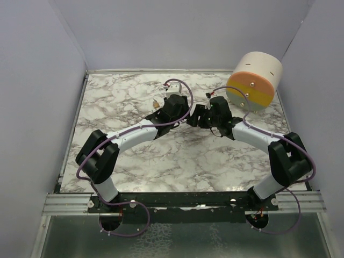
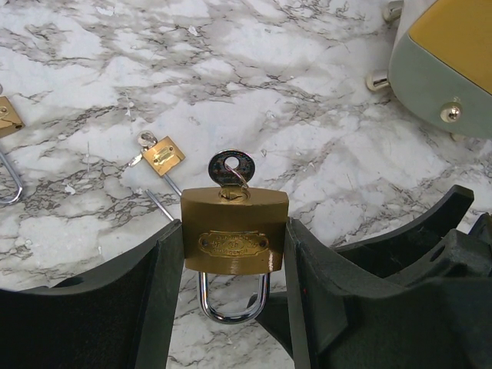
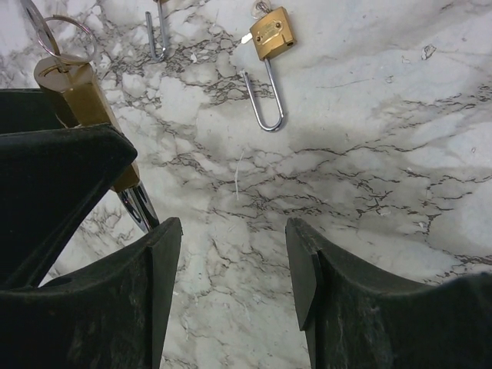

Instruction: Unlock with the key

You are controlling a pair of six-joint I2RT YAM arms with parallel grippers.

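Observation:
My left gripper [image 2: 234, 229] is shut on a brass padlock [image 2: 233, 219], gripping its two sides. The key [image 2: 229, 167] sits in the keyhole on the far end, its round head sticking out. On the near end, both legs of the chrome shackle [image 2: 231, 300] enter the body. My right gripper [image 3: 232, 227] stands open over bare marble, with nothing between its fingers. The held padlock [image 3: 81, 88] and its key ring [image 3: 68, 37] show just left of it. From above, the left gripper [image 1: 187, 114] and right gripper [image 1: 200, 117] meet mid-table, hiding the padlock.
A small brass padlock [image 3: 273, 32] with an open shackle lies on the marble table [image 1: 134, 161]. Part of another small padlock [image 2: 6, 121] lies at the left. A cream cylinder with an orange and yellow face [image 1: 255, 80] stands at the back right. Grey walls close in the table.

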